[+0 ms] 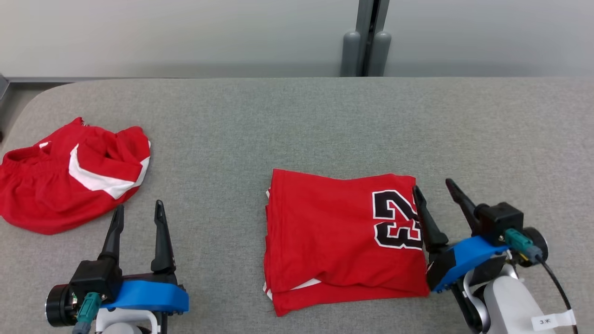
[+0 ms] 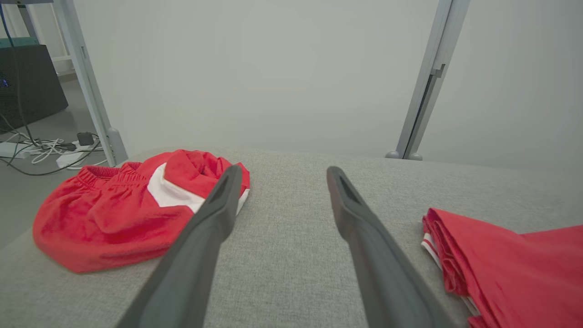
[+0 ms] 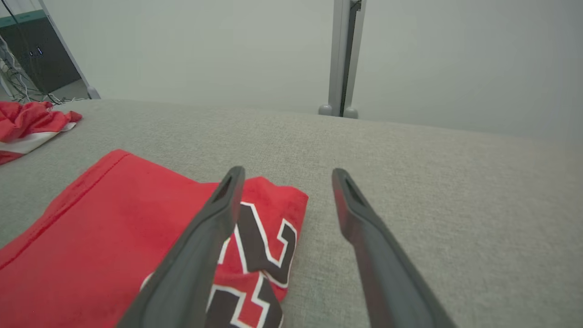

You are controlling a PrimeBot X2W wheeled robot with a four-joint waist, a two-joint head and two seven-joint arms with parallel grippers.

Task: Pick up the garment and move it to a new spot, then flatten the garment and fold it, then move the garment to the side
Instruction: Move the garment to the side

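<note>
Red jersey lies folded into a rough rectangle on the grey fabric counter, centre-right in the head view, near the front edge. Black 23 with white outline faces up at its right end. White trim shows at the layered left edge.

Right pincer is released, its 2 fingers spread. 1 finger is over the jersey's right edge beside the number, the other over bare counter; cannot tell whether it touches the cloth.

Left pincer is also released and grasps nothing, above bare counter between the jersey and the red shorts.

The shorts are crumpled, with white trim, at the far left end, well apart from the jersey.

Grey post stands behind the counter.
</note>
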